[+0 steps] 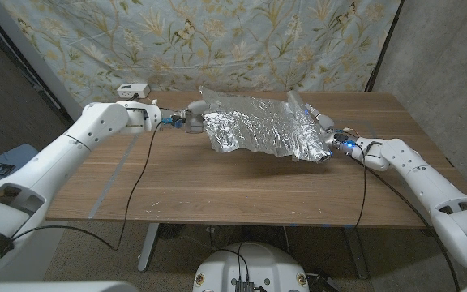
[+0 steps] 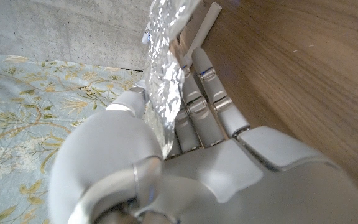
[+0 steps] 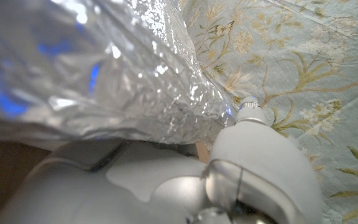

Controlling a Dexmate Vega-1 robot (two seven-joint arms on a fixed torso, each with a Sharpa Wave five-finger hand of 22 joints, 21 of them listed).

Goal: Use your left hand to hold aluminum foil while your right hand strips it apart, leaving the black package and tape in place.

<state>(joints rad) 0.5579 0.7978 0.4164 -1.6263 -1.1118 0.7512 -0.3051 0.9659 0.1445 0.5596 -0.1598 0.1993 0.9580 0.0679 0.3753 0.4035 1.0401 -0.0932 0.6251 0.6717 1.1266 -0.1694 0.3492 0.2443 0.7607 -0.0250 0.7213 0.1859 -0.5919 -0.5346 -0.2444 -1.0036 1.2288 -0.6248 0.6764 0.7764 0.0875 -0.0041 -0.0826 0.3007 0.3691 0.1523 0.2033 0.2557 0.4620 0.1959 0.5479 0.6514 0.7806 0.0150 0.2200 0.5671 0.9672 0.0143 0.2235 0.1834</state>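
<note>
A crinkled sheet of aluminum foil [image 1: 258, 124] hangs stretched above the far middle of the table between my two hands. My left hand [image 1: 191, 118] grips its left edge; in the left wrist view the foil [image 2: 166, 74] runs between the thumb and the fingers [image 2: 213, 99]. My right hand [image 1: 324, 135] holds the foil's rolled right end, and the foil [image 3: 104, 68] drapes over that hand [image 3: 166, 180] in the right wrist view. The black package and the tape are hidden.
The wooden table [image 1: 242, 191] has bare wood in front of the foil. A small white box [image 1: 134, 89] sits at the far left edge. A flowered cloth [image 1: 217, 40] hangs behind the table.
</note>
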